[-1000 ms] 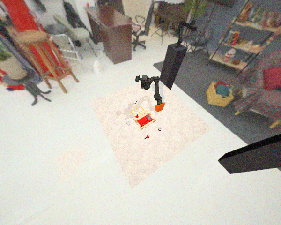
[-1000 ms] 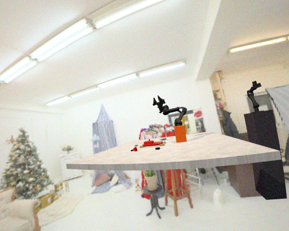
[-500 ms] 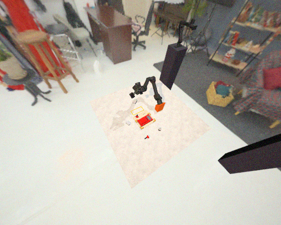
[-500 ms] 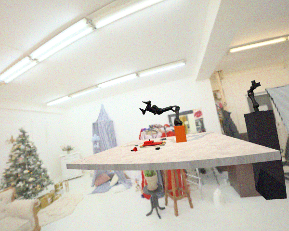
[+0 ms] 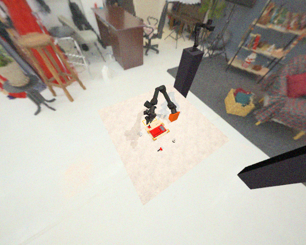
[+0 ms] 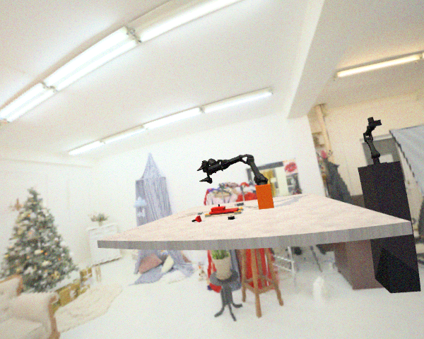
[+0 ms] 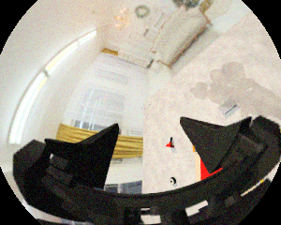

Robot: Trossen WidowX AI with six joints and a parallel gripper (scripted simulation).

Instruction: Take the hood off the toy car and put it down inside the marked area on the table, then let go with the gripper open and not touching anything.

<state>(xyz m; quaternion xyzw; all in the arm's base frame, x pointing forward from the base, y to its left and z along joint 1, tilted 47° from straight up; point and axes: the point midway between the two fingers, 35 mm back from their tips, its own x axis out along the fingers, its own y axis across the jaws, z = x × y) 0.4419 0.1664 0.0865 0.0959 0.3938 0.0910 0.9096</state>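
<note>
The toy car (image 5: 161, 128) (image 6: 231, 210) sits in a tan frame with orange corners; a small red part of it shows in the wrist view (image 7: 204, 172). A raised red panel (image 5: 154, 131) (image 6: 217, 210), seemingly the hood, is on the car. The marked area is a thin yellow outline (image 5: 156, 120) beside the car, partly hidden behind the arm in the top view. My gripper (image 6: 200, 175) (image 7: 150, 123) is open and empty, high above the table and pointing sideways, with one finger above the other. It touches nothing.
A red and black piece (image 5: 160, 149) (image 6: 198, 219) (image 7: 170, 144), a small wheel (image 5: 174, 140) (image 6: 231, 217) (image 7: 172, 180) and a grey plate (image 5: 139, 133) (image 7: 229, 109) lie around the car. Another red and black piece (image 5: 149, 126) is beside it. My arm stands on an orange block (image 5: 174, 116) (image 6: 265, 196).
</note>
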